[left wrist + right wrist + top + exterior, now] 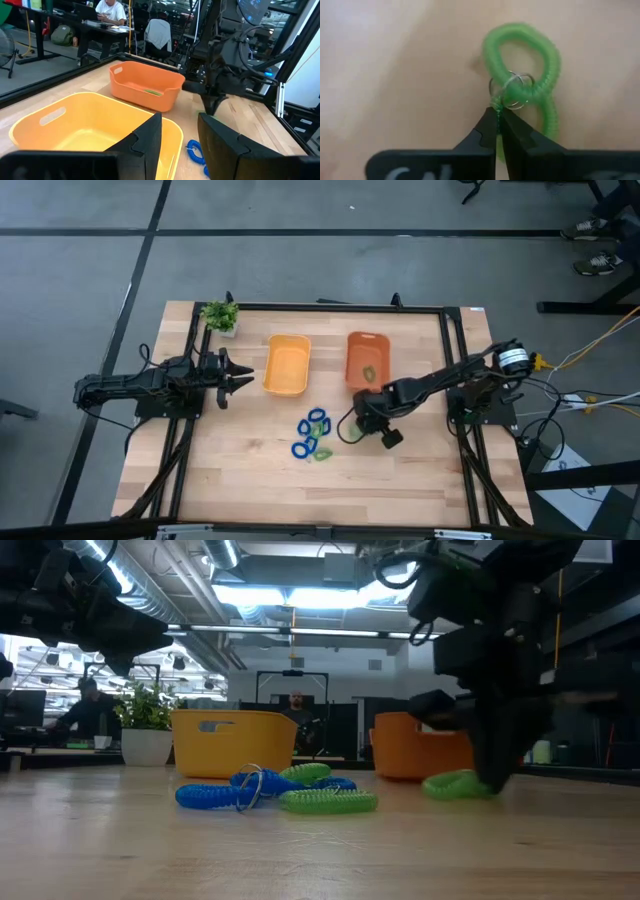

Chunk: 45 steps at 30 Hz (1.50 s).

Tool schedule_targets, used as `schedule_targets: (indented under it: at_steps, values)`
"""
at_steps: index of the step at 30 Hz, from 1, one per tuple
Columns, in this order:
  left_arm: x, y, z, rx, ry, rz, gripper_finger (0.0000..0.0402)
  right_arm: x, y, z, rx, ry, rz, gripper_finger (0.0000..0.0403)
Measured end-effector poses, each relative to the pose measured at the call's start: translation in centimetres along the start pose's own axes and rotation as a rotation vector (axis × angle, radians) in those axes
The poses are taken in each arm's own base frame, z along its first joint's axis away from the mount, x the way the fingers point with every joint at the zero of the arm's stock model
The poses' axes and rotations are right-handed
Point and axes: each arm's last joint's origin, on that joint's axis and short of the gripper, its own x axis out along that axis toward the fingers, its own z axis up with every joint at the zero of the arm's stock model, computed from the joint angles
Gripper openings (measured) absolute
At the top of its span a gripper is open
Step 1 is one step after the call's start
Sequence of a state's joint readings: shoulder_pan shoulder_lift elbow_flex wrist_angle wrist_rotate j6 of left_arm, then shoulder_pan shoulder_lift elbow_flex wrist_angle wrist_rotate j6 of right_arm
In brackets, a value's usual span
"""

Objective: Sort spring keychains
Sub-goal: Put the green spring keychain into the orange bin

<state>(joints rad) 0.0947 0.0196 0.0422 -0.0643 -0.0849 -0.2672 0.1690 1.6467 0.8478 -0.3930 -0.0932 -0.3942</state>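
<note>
A pile of blue spring keychains (pixel 315 423) (pixel 215 795) and green ones (pixel 322 452) (pixel 328 801) lies on the table's middle. One green keychain (pixel 369 373) (pixel 152 91) lies inside the orange bin (pixel 367 338). My right gripper (pixel 356 427) (pixel 498 116) is shut on another green keychain (pixel 522 75) (pixel 452 784), right of the pile and near the orange bin. My left gripper (pixel 243 376) (pixel 180 125) hovers open, just left of the yellow bin (pixel 287 340). My right gripper pinches the green keychain between its fingertips (pixel 487 125) at the coil beside the metal ring (pixel 496 105). The fingers come from above, pointing down. The keychain is twisted into a figure-eight, and its coil (pixel 445 785) lies on the table.
The yellow bin (pixel 235 743) (pixel 30 127) and orange bin (pixel 420 755) (pixel 145 95) stand side by side toward the far edge. A small potted plant (pixel 220 315) (pixel 145 710) sits at the far left corner. People sit at desks beyond the table. Bare wood lies near the front edge.
</note>
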Motion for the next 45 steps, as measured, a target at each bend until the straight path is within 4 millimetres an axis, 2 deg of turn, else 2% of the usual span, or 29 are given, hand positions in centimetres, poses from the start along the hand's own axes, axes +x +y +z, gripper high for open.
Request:
schedule_targets:
  at_steps: [5,13,19,23,35,42,45]
  values:
    - [0.0,0.0,0.0,0.000,-0.001,0.000,0.0123,-0.1,0.3,1.2,-0.041,-0.055,-0.134,0.0013]
    - [0.0,0.0,0.0,0.000,0.000,0.000,0.0123,-0.1,2.0,2.5,-0.157,-0.105,-0.166,0.0013]
    - [0.0,0.0,0.0,0.000,0.000,0.000,0.0123,-0.2,2.7,2.8,-0.210,-0.047,-0.335,0.0013]
    - [0.0,0.0,0.0,0.000,0.000,0.000,0.0123,-0.2,3.4,3.1,-0.249,-0.043,-0.382,0.0016]
    - [0.0,0.0,0.0,0.000,0.000,0.000,0.0123,-0.5,3.7,4.4,-0.233,-0.171,-0.422,0.0018]
    - [0.0,0.0,0.0,0.000,0.000,0.000,0.0123,-0.8,3.8,5.4,-0.234,-0.315,-0.346,0.0017]
    - [0.0,0.0,0.0,0.000,0.000,0.000,0.0123,-1.6,3.7,6.2,-0.246,-0.353,-0.349,0.0017]
